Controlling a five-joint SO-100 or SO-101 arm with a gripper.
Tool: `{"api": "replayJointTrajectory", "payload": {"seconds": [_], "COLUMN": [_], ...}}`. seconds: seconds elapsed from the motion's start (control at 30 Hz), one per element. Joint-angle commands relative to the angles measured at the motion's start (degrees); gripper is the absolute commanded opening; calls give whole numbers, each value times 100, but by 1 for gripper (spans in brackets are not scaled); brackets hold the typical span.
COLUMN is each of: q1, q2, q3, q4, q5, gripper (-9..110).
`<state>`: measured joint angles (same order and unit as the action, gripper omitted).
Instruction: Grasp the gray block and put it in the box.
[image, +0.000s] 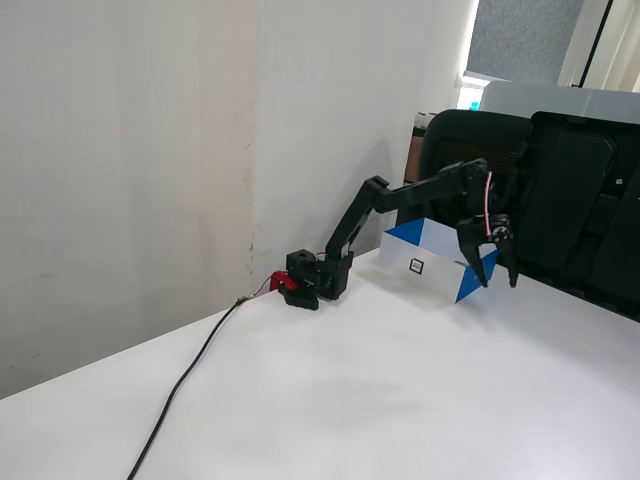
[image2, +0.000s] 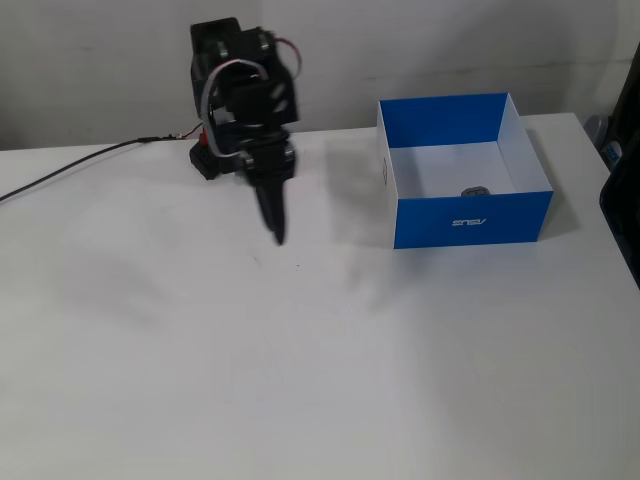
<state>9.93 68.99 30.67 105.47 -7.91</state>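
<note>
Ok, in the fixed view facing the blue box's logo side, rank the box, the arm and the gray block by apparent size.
1. Box and arm: too close to rank, since the arm points toward the camera.
2. Gray block, clearly smallest, lying inside the box.

Distant side view; nearer frontal view.

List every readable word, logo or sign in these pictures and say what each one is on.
"ASUS", white lettering seen upside down, on the blue outer side of the shallow blue-and-white cardboard box.
Small dark square logo on the box's white side in a fixed view: too small to read.
Nothing else carries text.
</note>
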Motion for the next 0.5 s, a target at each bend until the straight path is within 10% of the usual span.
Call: {"api": "replayJointTrajectory", "payload": {"seconds": [0.0, 0.47], "q1": [-571, -1679], "q2": [308, 193], "q3": [-387, -237], "q4": [211, 193], "q5": [-53, 53], "gripper": [15, 0]}}
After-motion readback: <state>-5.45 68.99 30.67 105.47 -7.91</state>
